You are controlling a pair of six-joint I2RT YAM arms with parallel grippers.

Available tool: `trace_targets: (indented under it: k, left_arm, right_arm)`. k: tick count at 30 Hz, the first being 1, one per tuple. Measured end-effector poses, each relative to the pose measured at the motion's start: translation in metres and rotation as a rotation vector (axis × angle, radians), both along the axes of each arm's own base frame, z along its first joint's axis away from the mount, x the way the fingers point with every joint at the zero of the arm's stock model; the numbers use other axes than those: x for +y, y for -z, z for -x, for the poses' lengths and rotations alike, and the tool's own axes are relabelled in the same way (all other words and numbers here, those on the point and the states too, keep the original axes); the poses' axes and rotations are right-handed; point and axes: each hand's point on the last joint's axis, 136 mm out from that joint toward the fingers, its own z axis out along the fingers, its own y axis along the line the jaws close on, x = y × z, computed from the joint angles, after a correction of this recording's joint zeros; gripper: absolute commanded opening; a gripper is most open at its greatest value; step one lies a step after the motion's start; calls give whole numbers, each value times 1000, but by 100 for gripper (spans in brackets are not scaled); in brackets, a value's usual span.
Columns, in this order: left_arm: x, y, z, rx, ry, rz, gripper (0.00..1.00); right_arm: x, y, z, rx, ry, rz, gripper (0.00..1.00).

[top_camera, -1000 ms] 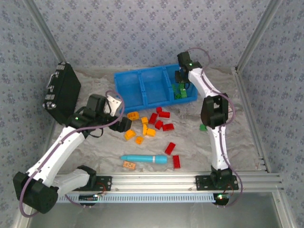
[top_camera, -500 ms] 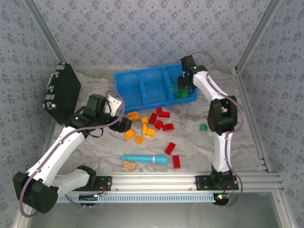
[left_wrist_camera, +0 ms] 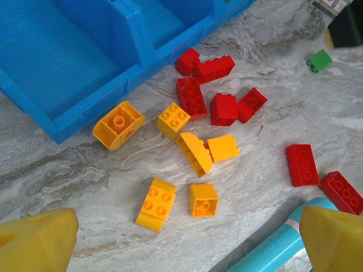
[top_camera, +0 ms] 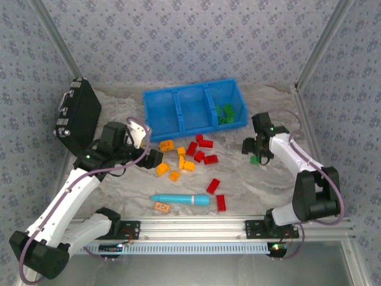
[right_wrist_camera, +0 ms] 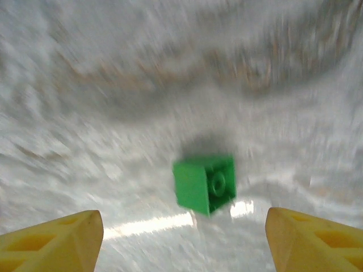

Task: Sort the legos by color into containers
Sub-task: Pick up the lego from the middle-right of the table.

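The blue containers [top_camera: 178, 113] stand at the back, with green legos [top_camera: 224, 114] in the right compartment. Red legos [top_camera: 202, 152] and orange legos [top_camera: 178, 162] lie scattered in front of it. My left gripper [top_camera: 153, 158] hovers open beside the orange ones; in its wrist view several orange legos [left_wrist_camera: 155, 203] lie ahead of its gripper [left_wrist_camera: 187, 243], apart from the fingertips [left_wrist_camera: 37, 241]. My right gripper [top_camera: 255, 149] stands open over a lone green lego [top_camera: 255, 159], which shows blurred between and ahead of its fingertips [right_wrist_camera: 317, 241], untouched [right_wrist_camera: 204, 182].
A cyan cylinder [top_camera: 180, 199] lies near the front with an orange lego [top_camera: 162, 207] and red legos [top_camera: 217, 193] beside it. A black case [top_camera: 77, 116] leans at the left wall. Metal frame rails border the table's front and right.
My right arm has swung back from the bin's right compartment to the lone green lego, its jaws opening on the way. My left arm has shifted slightly.
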Motion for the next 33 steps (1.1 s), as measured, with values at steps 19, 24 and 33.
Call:
trace_targets:
  k: [19, 24, 33]
  left_arm:
    - [-4, -5, 2, -3, 12, 35, 100]
    - [-3, -5, 5, -9, 13, 36, 100]
    - [-5, 6, 1, 24, 17, 14, 100]
  right_arm:
    - [-23, 25, 10, 18, 131, -30, 78]
    - [-26, 33, 6, 30, 145, -43, 64]
    - [-22, 52, -3, 70, 129, -52, 60]
